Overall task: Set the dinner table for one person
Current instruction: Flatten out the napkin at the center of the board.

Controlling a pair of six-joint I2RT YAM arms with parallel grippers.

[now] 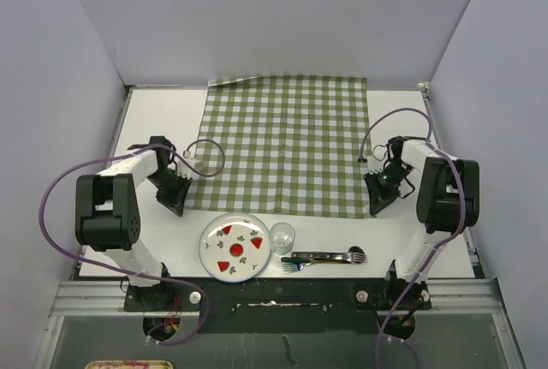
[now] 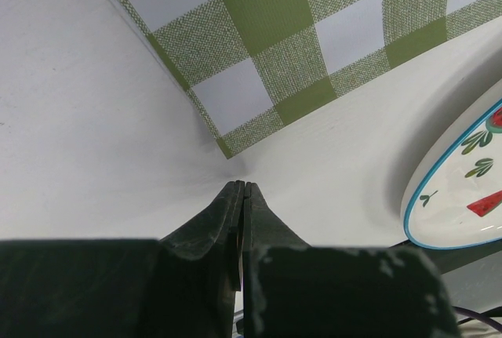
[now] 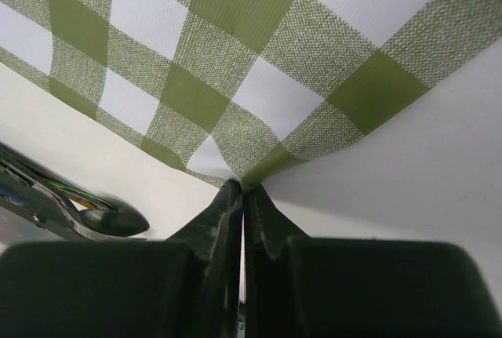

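A green-and-white checked cloth [image 1: 287, 142] lies spread on the white dinner table [image 1: 163, 112]. My right gripper [image 1: 377, 201] sits at the cloth's near right corner. In the right wrist view it [image 3: 241, 187] is shut on that corner of the cloth [image 3: 259, 63], which puckers up into the fingertips. My left gripper [image 1: 175, 206] is at the near left corner. In the left wrist view it [image 2: 243, 186] is shut with nothing in it, its tip on the bare table just short of the cloth [image 2: 267, 56] corner.
Along the near edge stand a white plate with red and green motifs [image 1: 234, 247], a clear glass [image 1: 282, 236] and a bundle of shiny cutlery [image 1: 325, 258]. The plate rim [image 2: 463, 189] lies right of my left gripper. A spoon bowl [image 3: 110, 220] lies left of my right gripper.
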